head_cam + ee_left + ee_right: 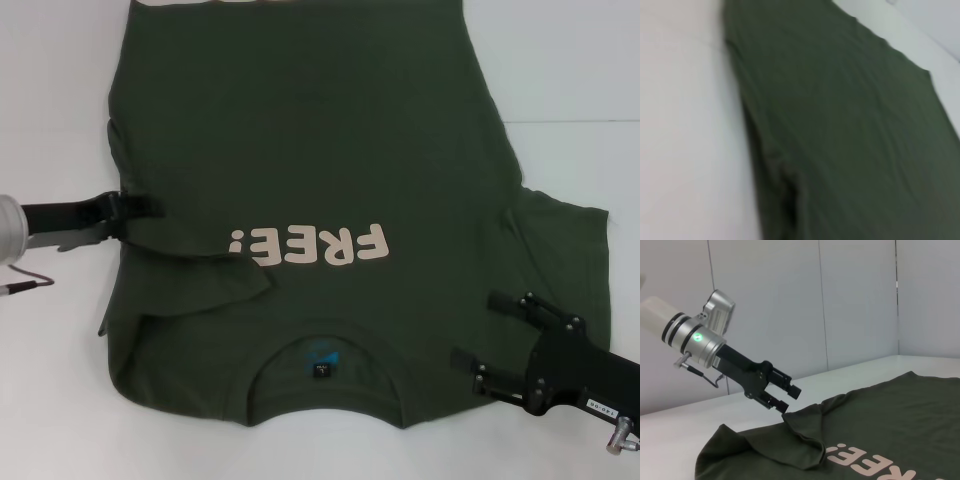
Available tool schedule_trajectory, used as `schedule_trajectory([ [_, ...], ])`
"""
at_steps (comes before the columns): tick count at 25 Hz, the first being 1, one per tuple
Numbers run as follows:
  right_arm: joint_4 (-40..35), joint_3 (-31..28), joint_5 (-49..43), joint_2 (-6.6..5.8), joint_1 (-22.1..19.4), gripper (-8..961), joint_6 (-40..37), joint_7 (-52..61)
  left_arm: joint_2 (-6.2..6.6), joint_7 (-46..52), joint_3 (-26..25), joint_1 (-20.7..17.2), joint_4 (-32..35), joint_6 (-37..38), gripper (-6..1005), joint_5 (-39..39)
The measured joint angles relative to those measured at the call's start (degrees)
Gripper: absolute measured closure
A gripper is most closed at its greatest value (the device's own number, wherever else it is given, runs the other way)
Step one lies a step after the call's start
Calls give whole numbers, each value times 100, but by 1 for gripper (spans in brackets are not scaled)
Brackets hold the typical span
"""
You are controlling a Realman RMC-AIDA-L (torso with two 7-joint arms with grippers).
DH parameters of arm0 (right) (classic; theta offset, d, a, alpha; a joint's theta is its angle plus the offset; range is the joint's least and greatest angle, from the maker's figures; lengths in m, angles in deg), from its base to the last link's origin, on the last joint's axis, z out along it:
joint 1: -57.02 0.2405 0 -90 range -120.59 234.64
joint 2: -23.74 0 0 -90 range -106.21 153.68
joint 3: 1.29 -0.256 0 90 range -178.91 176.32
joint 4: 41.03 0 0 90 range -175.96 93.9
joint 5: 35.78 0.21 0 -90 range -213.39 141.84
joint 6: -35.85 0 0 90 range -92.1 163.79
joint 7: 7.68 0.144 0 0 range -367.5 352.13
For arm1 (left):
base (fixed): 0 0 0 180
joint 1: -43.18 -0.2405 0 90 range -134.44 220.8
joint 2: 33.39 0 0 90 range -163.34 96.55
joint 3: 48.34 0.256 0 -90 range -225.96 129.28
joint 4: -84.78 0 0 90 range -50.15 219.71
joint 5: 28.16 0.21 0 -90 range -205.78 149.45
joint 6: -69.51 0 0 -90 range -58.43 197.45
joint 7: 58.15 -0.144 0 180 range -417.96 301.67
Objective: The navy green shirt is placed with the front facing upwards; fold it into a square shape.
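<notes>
The navy green shirt point(320, 150) lies front up on the white table point(50, 100), collar and blue label point(322, 357) nearest me, with the "FREE!" print point(310, 243) upside down. Its left sleeve point(195, 268) is folded inward over the chest and the cloth there is rumpled. The right sleeve point(570, 240) lies spread out. My left gripper point(140, 220) is open at the shirt's left edge, beside the raised fold; it also shows in the right wrist view point(789, 396). My right gripper point(480, 330) is open just above the shirt's right shoulder. The left wrist view shows the shirt point(850, 130) and bare table beside it.
Bare white table point(580, 80) surrounds the shirt on the left and right. The shirt's hem runs past the far edge of the head view. A thin cable point(30, 280) hangs by my left arm. Pale wall panels point(850, 300) stand behind the table.
</notes>
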Motion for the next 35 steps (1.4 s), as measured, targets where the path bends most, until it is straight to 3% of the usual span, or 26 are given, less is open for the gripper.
schedule_trajectory([
  [30, -15, 0, 44, -9, 30, 22, 12, 1, 1, 71, 20, 41, -293, -414, 306, 150],
  [35, -14, 0, 44, -9, 35, 23, 17, 0, 5, 117, 20, 66, -293, -385, 358, 148],
])
